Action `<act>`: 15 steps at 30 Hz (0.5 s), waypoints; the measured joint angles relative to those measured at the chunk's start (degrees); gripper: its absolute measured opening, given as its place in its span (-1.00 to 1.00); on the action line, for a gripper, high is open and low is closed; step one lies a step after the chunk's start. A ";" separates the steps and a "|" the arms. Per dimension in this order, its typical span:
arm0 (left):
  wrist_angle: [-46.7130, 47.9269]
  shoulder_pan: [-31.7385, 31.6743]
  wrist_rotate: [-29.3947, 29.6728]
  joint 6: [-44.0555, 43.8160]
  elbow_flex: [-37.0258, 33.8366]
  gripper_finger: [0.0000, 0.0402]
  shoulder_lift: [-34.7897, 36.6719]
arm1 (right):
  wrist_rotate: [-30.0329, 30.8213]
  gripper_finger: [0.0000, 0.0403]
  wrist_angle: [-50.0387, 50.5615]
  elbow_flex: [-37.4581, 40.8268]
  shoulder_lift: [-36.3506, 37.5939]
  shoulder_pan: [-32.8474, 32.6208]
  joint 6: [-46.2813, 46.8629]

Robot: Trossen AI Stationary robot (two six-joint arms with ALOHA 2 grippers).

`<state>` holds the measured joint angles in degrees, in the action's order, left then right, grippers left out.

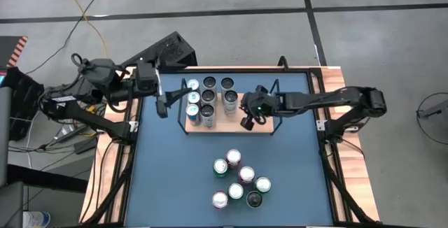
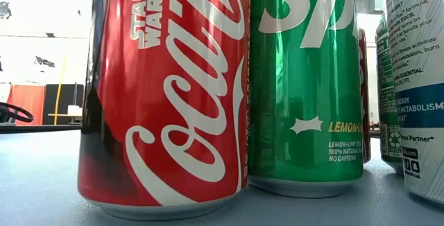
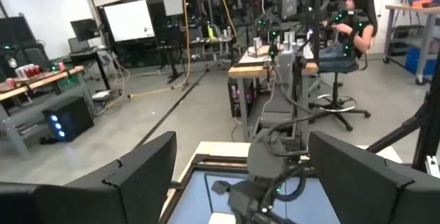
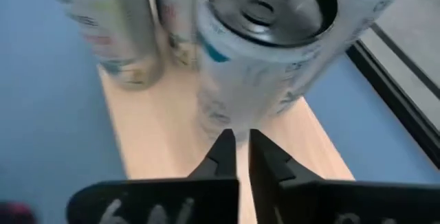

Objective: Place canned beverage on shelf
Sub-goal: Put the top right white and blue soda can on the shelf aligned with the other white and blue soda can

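1. The blue desk [image 1: 168, 179] has bare room on its left side; a cluster of seven cans [image 1: 238, 180] stands toward its near edge, well apart from the shelf [image 1: 227, 126].
2. In the low view a red cola can [image 2: 166, 91] and a green can [image 2: 305, 84] fill the frame, hiding the shelf and both arms.
3. The shelf, light wood with black wire rails, carries eight upright cans [image 1: 208, 101] at its left and middle.
4. The right hand [image 1: 248, 121] hangs over the shelf's bare right end, clenched on nothing, just beside a white can [image 4: 268, 52].
5. The left hand [image 1: 163, 106] hovers by the shelf's left rail, released.
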<state>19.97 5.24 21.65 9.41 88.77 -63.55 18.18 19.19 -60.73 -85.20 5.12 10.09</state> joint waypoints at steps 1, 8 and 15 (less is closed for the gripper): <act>0.05 0.15 0.16 0.01 0.00 0.57 0.05 | -0.57 -0.92 -0.93 0.00 -0.65 0.05 -0.11; 0.46 1.28 0.22 -0.11 0.00 0.57 0.24 | -3.53 -1.00 -5.47 0.00 -4.97 -0.17 -0.04; 0.45 1.61 0.22 -0.17 0.00 0.57 0.24 | -4.93 -1.00 -7.68 -0.02 -5.17 0.60 -0.09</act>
<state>20.43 6.85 21.87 9.23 88.77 -63.31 13.25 11.51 -60.75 -90.37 5.72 10.00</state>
